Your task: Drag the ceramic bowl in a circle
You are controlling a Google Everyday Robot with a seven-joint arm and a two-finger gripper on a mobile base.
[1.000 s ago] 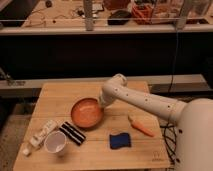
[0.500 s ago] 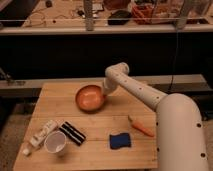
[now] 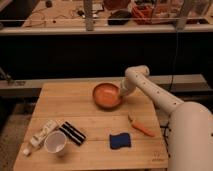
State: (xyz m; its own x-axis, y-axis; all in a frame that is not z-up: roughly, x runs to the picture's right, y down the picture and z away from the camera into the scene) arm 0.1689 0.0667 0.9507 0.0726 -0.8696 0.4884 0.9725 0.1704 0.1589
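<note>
The ceramic bowl (image 3: pixel 107 95) is round, shallow and glossy orange-brown, and it sits on the wooden table (image 3: pixel 60 102) toward the back, right of centre. My gripper (image 3: pixel 121 93) is at the bowl's right rim, at the end of the white arm that comes in from the lower right. The arm's wrist covers the rim there.
A white cup (image 3: pixel 55 142) stands at the front left, with a white tube (image 3: pixel 42 135) and a black striped packet (image 3: pixel 73 132) beside it. A blue sponge (image 3: pixel 120 140) and an orange carrot-like piece (image 3: pixel 141 127) lie at the front right. A dark shelf runs behind the table.
The bowl has moved from the table's middle toward the back and to the right, together with my gripper. The arm has drawn back toward its base.
</note>
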